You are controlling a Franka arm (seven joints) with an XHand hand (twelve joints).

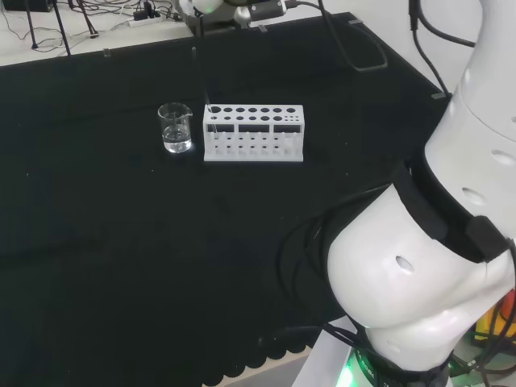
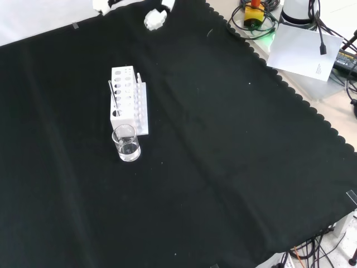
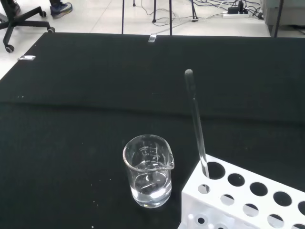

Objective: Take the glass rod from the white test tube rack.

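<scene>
Your target, the thin clear glass rod [image 3: 196, 125], stands in the end hole of the white plastic test tube rack [image 1: 253, 134] with its rows of round holes, leaning slightly and rising well above the rack's top. In the head view that hole is at the rack's left end, and just beside it sits a small clear glass beaker [image 1: 176, 128] with a little clear liquid in the bottom. In the front view the beaker [image 2: 127, 144] stands at the near end of the rack [image 2: 128, 99], almost touching it.

I cannot tell how the fingers are set, so check them yourself before you come down.

Mind three risks, as I judge them. The rod is slender and hard to see against the black cloth [image 1: 121, 242], so you may close beside it, not around it. The beaker is close enough that a wide approach from that side could knock it over and spill the liquid. If you pull the rod sideways and not along its own line, it could bind in the hole and drag or tip the light rack.
</scene>
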